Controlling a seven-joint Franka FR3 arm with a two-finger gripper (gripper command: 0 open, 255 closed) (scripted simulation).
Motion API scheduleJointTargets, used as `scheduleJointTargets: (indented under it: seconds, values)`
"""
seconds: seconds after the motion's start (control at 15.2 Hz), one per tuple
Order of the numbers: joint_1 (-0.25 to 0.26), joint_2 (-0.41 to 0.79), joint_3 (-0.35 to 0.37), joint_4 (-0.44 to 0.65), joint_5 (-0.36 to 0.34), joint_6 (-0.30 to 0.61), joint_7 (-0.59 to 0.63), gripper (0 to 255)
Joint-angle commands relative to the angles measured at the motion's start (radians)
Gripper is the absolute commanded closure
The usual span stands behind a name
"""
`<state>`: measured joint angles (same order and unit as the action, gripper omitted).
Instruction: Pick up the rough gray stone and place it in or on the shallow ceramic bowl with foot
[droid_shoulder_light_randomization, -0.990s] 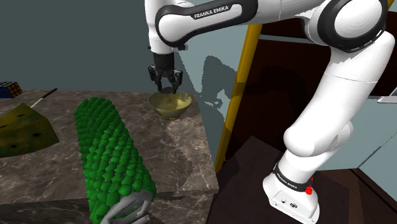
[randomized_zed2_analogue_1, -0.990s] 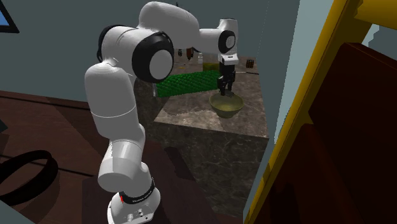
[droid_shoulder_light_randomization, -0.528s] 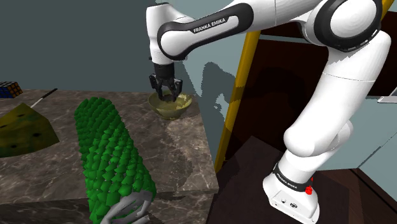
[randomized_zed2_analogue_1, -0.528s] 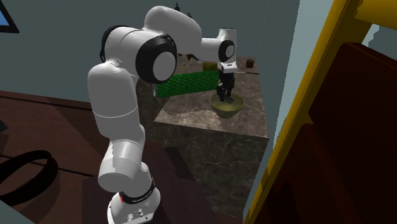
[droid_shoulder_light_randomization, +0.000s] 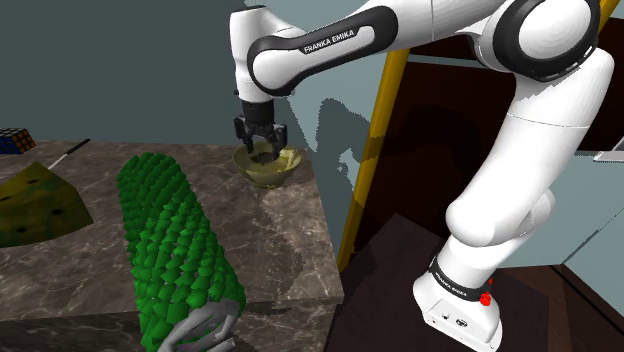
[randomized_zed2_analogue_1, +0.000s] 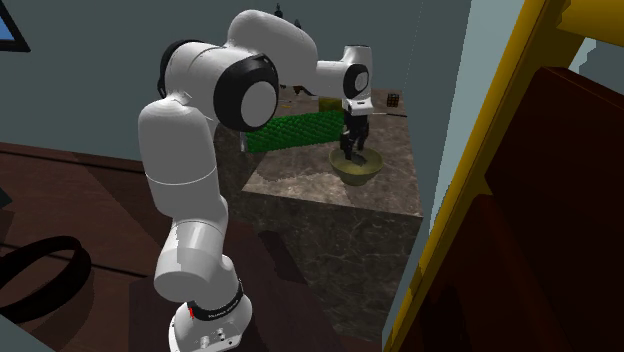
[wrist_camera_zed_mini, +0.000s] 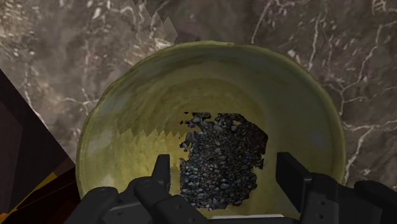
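Most of our job looks done | rough dark gray stone (wrist_camera_zed_mini: 219, 153) lies inside the shallow yellow-green bowl (wrist_camera_zed_mini: 121, 127) | our black gripper (wrist_camera_zed_mini: 226, 170) has fingers apart, touching nothing | we think only lifting away is left

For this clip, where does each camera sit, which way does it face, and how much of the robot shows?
Shoulder view: beside the stand, looking down over the marble table; the white arm reaches to the gripper at the bowl.
Second exterior view: behind the arm, facing the table's end; whole arm shows.
Wrist view: on the hand, looking down into the bowl at the stone; both fingers show, apart.
Shared: both exterior views show gripper, bowl and green roll.
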<state>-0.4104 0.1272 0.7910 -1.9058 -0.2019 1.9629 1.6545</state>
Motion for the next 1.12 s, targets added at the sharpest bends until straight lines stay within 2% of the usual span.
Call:
scheduleJointTargets:
  seconds: [0.0, 0.26, 0.53, 1.06]
  values:
    - [0.0, 0.0, 0.0, 0.0, 0.0, 0.0, 0.0, 0]
    - [0.0, 0.0, 0.0, 0.0, 0.0, 0.0, 0.0, 0]
    - [0.002, -0.028, 0.008, 0.101, 0.029, -0.119, -0.02, 0]
    - [0.002, -0.028, 0.008, 0.101, 0.029, -0.119, -0.02, 0]
